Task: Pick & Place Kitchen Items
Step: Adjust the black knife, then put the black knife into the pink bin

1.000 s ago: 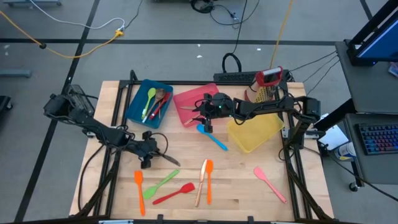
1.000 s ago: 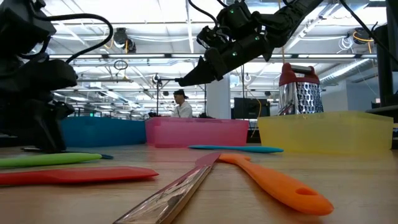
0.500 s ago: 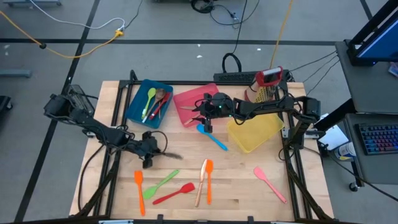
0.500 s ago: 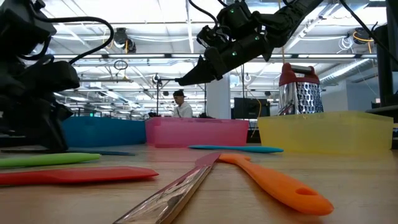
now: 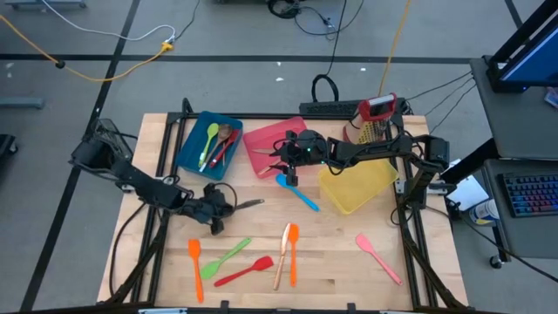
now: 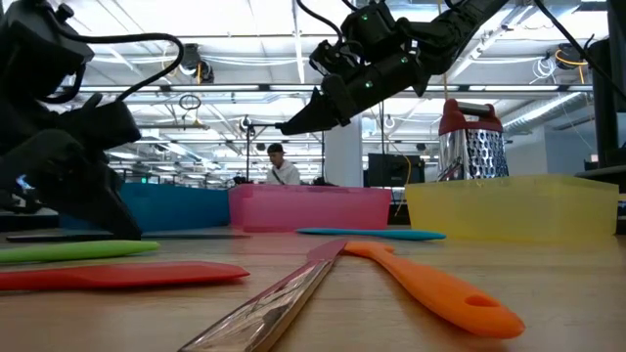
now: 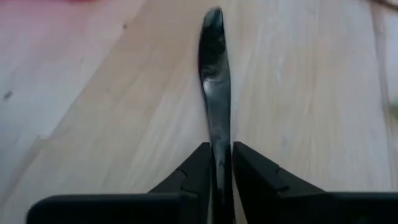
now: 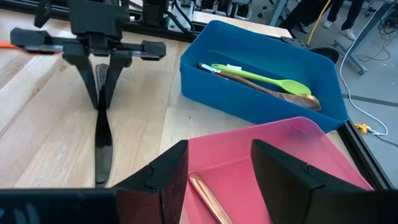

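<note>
since a second ago my left gripper (image 5: 228, 203) has swung round and now grips the black knife (image 5: 247, 204) down at the boards; before, that knife lay slanting on the table (image 5: 349, 262) beside it. fingers (image 7: 198, 169) pinch the handle end, blade sticking straight out ahead toward the right. right arm unchanged: right gripper (image 5: 285, 163) hangs over the near edge of the pink bin (image 5: 266, 139), jaws spread, nothing in them.

blue bin (image 5: 193, 131), far left, holds a green spoon (image 5: 210, 139), a wooden spoon (image 8: 280, 94) and something red i can't make out. copper piece (image 8: 208, 193) lies in the pink bin. blue spatula (image 5: 298, 194) on the table between pink bin and yellow bin (image 5: 353, 188).

near row, left to right: orange spatula (image 5: 195, 269), green spatula (image 5: 225, 257), red spatula (image 5: 245, 271), copper knife (image 5: 282, 255) touching a second orange spatula (image 5: 293, 254), pink spatula (image 5: 378, 256) well apart. grater (image 5: 375, 116) stands behind the yellow bin. a person (image 6: 284, 166) is far off in the room.
</note>
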{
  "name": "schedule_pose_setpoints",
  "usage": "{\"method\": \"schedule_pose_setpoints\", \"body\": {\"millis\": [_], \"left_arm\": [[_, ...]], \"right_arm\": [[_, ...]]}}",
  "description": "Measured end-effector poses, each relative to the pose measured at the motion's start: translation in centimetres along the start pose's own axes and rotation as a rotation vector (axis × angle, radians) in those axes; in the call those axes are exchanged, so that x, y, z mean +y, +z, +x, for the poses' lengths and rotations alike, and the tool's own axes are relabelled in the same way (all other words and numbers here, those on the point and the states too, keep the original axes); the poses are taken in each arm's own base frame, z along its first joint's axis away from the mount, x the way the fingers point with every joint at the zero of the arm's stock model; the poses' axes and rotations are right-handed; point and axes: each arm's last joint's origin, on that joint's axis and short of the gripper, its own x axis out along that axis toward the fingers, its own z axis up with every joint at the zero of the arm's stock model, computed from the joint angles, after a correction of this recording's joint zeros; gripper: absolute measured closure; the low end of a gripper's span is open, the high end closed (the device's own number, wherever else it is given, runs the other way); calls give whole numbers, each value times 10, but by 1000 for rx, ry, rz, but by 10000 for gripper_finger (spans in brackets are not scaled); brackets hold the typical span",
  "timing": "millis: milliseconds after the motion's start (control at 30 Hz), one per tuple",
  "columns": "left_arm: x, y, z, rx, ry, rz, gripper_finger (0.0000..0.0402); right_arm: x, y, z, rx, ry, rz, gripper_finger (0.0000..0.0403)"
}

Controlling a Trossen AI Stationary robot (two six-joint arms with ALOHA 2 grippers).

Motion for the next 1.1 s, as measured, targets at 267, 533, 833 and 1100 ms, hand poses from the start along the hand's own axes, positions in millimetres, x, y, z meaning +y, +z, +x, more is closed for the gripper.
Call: {"method": "schedule_pose_setpoints", "body": {"millis": [267, 533, 833, 1100], "left_arm": [[-8, -10, 15, -78, 85, 7, 312], [-19, -29, 13, -117, 136, -1, 312], [-23, -41, 13, -146, 173, -24, 311], [-23, -44, 13, -164, 189, -29, 363]], "right_arm": [[0, 0, 0, 0, 0, 0, 234], [0, 0, 0, 1, 0, 0, 234], [0, 0, 0, 1, 0, 0, 234], [0, 0, 0, 0, 0, -1, 234]]}}
